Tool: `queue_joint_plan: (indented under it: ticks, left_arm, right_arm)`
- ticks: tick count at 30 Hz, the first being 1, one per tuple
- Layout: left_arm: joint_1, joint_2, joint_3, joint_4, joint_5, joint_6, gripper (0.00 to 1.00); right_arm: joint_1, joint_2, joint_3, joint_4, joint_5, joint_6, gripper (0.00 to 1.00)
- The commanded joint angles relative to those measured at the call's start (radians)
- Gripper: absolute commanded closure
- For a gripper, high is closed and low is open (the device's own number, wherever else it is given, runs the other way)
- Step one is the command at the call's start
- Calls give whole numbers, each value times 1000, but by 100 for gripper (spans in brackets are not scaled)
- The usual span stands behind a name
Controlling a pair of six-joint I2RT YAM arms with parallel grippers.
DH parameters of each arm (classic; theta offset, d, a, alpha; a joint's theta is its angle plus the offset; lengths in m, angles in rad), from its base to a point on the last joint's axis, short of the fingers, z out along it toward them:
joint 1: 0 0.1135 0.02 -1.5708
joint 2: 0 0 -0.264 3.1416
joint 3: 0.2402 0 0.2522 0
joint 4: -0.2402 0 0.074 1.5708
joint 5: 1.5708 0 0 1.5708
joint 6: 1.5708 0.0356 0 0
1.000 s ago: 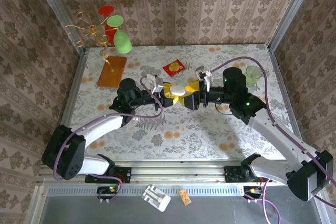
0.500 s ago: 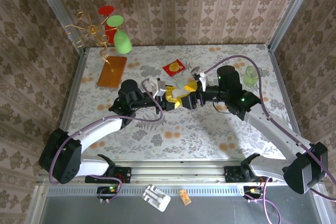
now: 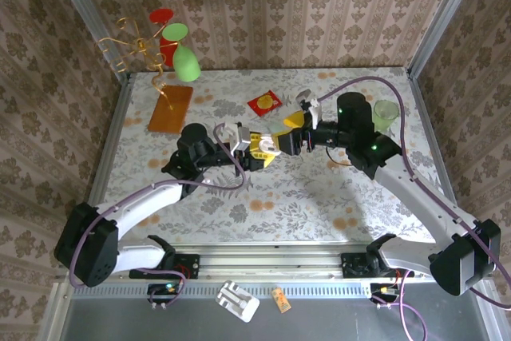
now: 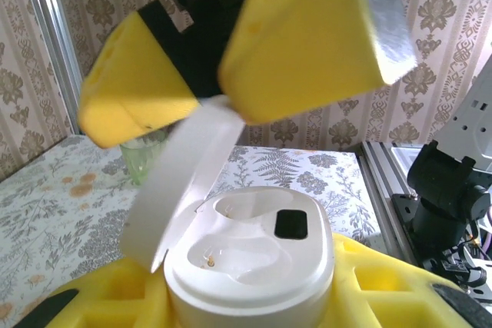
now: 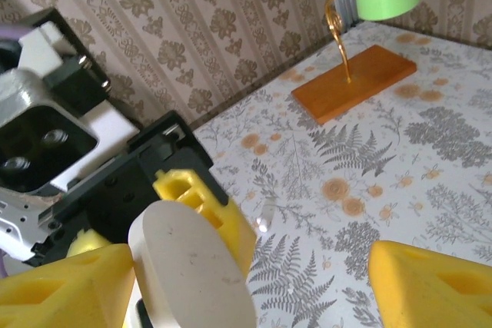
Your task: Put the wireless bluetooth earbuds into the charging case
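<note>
While the L gripper (image 4: 250, 301) sits low in its own wrist cam, its 2 yellow fingers (image 4: 384, 293) are clamped on either side of 1 white charging case (image 4: 254, 266). The case is upright w/ its hinged lid (image 4: 181, 190) swung up to frame left. Inside are 2 wells, both bare: one has a black square beside it, the other a tiny gold contact.

The R gripper (image 5: 250, 297) hangs right at the open case, jaws well apart and gripping nothing. In the L wrist cam the lid's edge reaches up btwn the R gripper's 2 yellow pads (image 4: 307, 28). In the R wrist cam the lid's oval outer face sits beside the frame-left pad, well clear of the other.

The top cam has both grippers meeting mid-table over the floral tablecloth (image 3: 319, 197), and the case's open top shows btwn the fingers there.

The R wrist cam adds 1 tiny pale piece (image 5: 267, 217) lying on the cloth beyond the lid. It is poss. an earbud but too small to be sure.

Further out:
- 1 green cup (image 3: 385, 113) by the R arm
- 1 red packet (image 3: 263, 102)
- 1 gold wire stand (image 3: 169, 108) on an orange wood base in the far L corner, w/ 1 green and 1 red cup-shape on it; its top is cut off in the R wrist cam
</note>
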Motion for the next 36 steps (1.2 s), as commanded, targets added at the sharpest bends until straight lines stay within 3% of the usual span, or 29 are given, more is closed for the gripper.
queue_joint_plan:
  ticks: [1, 10, 15, 19, 24, 30, 36]
  left_arm:
    - [-14, -42, -2, 18, 30, 74, 79]
    - [-22, -66, -20, 18, 13, 104, 81]
    - [-24, -56, -38, 44, -56, 124, 81]
    - [-12, -38, -34, 52, -100, 126, 80]
    - [34, 0, -1, 136, -27, 20, 80]
    - [66, 29, 55, 71, 65, -48, 78]
    - [70, -6, 34, 124, 148, -135, 78]
  right_arm:
    - [-9, 5, 41, -25, 52, 21, 21]
    - [-4, -63, 95, -137, 98, 24, 20]
    - [-6, -104, 86, -67, 13, 91, 19]
    - [-8, -111, 89, -63, 47, 107, 19]
    - [6, -89, 63, -134, -7, -41, 18]
    - [51, -38, 54, -105, 14, -192, 16]
    - [75, 24, 86, -160, -65, -373, 17]
